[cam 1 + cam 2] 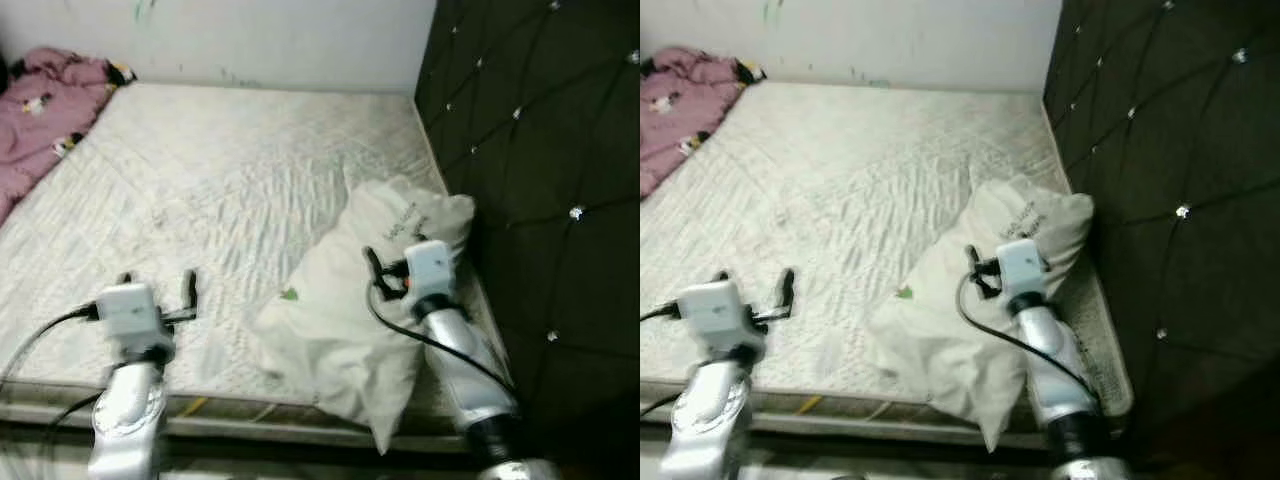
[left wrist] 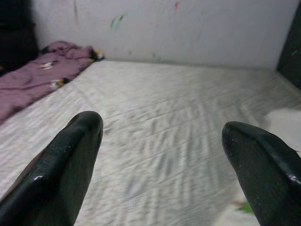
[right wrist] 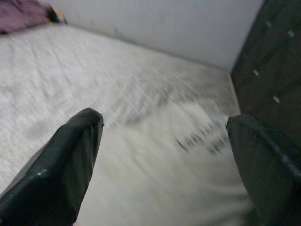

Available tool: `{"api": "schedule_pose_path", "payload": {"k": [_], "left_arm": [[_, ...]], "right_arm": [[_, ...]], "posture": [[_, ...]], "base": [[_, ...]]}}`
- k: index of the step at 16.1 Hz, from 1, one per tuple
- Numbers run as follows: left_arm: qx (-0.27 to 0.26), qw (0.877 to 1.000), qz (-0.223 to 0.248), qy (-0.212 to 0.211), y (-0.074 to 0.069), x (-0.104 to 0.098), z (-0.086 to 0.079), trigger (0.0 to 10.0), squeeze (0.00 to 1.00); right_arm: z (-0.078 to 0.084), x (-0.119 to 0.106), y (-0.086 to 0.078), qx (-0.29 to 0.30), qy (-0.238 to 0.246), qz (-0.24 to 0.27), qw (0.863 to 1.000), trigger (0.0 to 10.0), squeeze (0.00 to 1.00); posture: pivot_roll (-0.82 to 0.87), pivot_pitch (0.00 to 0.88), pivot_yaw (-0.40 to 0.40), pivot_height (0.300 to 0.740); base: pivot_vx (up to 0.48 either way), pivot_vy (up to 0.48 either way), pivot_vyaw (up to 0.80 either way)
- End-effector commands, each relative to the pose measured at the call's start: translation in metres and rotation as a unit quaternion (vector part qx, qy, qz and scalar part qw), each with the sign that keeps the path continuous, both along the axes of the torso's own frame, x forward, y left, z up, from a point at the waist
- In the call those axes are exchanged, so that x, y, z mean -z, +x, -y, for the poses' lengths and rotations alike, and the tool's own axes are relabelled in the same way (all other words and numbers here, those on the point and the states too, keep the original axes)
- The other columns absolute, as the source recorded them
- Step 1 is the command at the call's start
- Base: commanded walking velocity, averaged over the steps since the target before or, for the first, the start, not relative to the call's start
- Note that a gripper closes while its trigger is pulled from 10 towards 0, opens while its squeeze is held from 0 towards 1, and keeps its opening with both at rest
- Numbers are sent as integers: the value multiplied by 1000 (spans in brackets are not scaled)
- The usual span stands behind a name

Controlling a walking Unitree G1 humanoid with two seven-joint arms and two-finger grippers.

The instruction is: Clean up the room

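Note:
A crumpled white pillow [image 1: 340, 310] with dark print lies on the bare mattress [image 1: 230, 170], at its near right corner beside the headboard. My right gripper [image 1: 375, 275] hovers just over the pillow's middle; in the right wrist view its fingers [image 3: 70, 160] stand wide apart with the pillow [image 3: 188, 165] between and below them. My left gripper [image 1: 158, 282] is open above the mattress near its front edge, left of the pillow, holding nothing. A pink blanket [image 1: 45, 110] is bunched at the far left corner of the bed.
A dark tufted headboard [image 1: 540, 150] rises along the right side of the bed. A pale wall [image 1: 260, 35] closes the far side. The mattress's front edge [image 1: 250, 410] runs just below both arms.

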State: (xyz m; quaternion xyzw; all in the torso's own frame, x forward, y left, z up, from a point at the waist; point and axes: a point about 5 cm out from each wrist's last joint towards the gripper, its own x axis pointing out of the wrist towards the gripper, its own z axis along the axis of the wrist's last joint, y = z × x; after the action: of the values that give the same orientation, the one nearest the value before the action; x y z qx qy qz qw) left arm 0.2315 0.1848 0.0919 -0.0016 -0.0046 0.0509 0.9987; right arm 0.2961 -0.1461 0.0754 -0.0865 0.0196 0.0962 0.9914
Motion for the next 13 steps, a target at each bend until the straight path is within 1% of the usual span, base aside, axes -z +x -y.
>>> {"api": "schedule_pose_path", "payload": {"k": [1, 4, 7, 8, 10, 12, 13], "left_arm": [[-3, 1000, -4, 4, -2, 1, -2, 10000, 0], [-6, 1000, -5, 5, -3, 1, -3, 10000, 0], [-9, 1000, -8, 3, -4, 2, -3, 10000, 0], [-10, 1000, -11, 3, -5, 4, -4, 10000, 0], [-13, 1000, -15, 3, -7, 7, -6, 10000, 0], [-54, 998, -21, 13, -13, 8, -19, 10000, 0], [-57, 998, -19, 14, -16, 8, -22, 10000, 0]], "right_arm": [[2, -2, 2, 3, 1, 2, 1000, 10000, 0], [1, -1, 2, 1, 1, 1, 1000, 10000, 0], [-3, -1, 2, -7, 11, -3, 1000, 10000, 0], [-6, -3, 1, -20, 9, 4, 1000, 10000, 0], [-8, -6, 0, -19, 9, 10, 1000, 10000, 0], [-1, -9, -3, 3, 11, 16, 1000, 10000, 0], [3, -9, -4, 12, 12, 17, 1000, 10000, 0]], "posture": [[50, 0, 11, 740], [53, 0, 8, 740], [54, 0, 5, 740], [53, 0, 5, 740], [52, 0, 3, 740], [51, 0, 4, 740], [51, 0, 4, 740]], "base": [[0, 0, 0], [0, 0, 0], [0, 0, 0], [0, 0, 0], [0, 0, 0], [0, 0, 0], [0, 0, 0]]}}
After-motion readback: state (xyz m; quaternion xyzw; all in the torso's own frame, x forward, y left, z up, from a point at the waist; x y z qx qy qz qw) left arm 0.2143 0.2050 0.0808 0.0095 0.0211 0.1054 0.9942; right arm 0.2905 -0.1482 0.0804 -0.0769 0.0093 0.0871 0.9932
